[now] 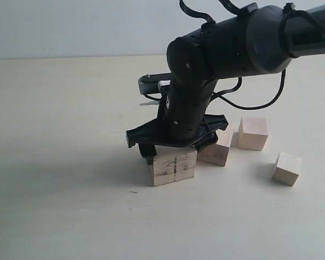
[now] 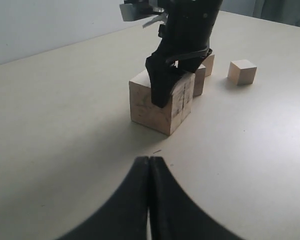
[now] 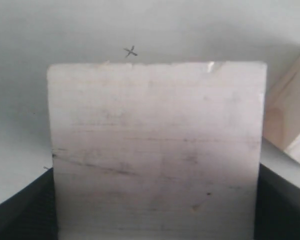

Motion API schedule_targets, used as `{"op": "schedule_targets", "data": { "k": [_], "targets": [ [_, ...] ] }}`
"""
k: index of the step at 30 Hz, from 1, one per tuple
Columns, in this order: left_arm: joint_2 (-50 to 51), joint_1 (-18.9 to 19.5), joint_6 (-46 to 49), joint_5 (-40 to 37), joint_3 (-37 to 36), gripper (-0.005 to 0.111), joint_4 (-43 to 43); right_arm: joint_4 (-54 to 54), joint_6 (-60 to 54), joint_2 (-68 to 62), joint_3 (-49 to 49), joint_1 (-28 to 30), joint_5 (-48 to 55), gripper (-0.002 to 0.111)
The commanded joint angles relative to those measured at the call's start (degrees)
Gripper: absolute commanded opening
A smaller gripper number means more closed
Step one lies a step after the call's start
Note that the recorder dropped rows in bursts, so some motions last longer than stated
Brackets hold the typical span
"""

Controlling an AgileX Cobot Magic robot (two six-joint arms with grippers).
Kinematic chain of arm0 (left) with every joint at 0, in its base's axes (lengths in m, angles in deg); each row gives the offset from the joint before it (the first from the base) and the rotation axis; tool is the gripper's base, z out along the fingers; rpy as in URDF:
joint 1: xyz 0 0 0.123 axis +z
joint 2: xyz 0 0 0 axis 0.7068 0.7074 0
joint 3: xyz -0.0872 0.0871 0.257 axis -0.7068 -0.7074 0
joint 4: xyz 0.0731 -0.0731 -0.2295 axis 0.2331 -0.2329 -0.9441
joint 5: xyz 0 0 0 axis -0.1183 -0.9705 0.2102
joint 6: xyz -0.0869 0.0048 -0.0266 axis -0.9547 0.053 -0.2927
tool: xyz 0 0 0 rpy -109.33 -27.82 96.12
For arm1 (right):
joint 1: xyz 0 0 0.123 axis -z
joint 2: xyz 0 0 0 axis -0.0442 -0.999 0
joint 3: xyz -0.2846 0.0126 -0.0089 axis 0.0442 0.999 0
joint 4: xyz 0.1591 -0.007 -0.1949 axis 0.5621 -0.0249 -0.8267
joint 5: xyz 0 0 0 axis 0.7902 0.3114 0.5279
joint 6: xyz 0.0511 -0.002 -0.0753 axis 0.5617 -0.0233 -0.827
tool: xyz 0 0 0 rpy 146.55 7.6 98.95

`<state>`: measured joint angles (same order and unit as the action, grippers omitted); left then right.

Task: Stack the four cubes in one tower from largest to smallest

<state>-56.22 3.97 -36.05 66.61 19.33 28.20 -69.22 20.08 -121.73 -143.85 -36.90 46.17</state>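
**K:** Jaws on the right gripper (image 1: pixel 175 147) straddle the largest cube (image 1: pixel 173 168). In the wrist view the fingers sit flush on both side faces with no gap I can see, so it reads as a grip. That cube sits flat on the table (image 1: pixel 59 135).

**M:** And the left gripper (image 2: pixel 149 160)?

**K:** Pinched shut, empty, well apart from the cubes.

**M:** Tower status?

**K:** Nothing stacked, all four are on the table. The second cube (image 1: pixel 221 151) is just beside the largest, partly behind the arm, and I can't tell if they touch. The third cube (image 1: pixel 253 133) is beyond it. The smallest cube (image 1: pixel 287 168) is off on its own.

**M:** So we're on the base.

**K:** That's my read: placing or squaring the base. Next it needs to let go and lift straight up, then take the second cube and centre it on top. Clearance there is tight, so the neighbour could get nudged.
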Motion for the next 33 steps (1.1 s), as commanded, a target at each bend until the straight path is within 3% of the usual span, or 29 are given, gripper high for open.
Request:
{"op": "schedule_targets", "data": {
  "k": [1,12,20,33],
  "targets": [
    [-0.38,0.06,0.02,0.35,-0.18,0.000,0.17,-2.19,2.68,0.09,-0.44,0.04,0.68,0.057],
    [-0.38,0.06,0.02,0.35,-0.18,0.000,0.17,-3.25,3.53,-4.26,-7.74,-0.31,4.67,0.057],
    [-0.38,0.06,0.02,0.35,-0.18,0.000,0.17,-13.87,9.79,-5.26,-7.74,-0.31,9.39,0.057],
    [-0.38,0.06,0.02,0.35,-0.18,0.000,0.17,-14.13,11.68,-5.14,-4.28,-0.21,9.75,0.059]
  ]
}}
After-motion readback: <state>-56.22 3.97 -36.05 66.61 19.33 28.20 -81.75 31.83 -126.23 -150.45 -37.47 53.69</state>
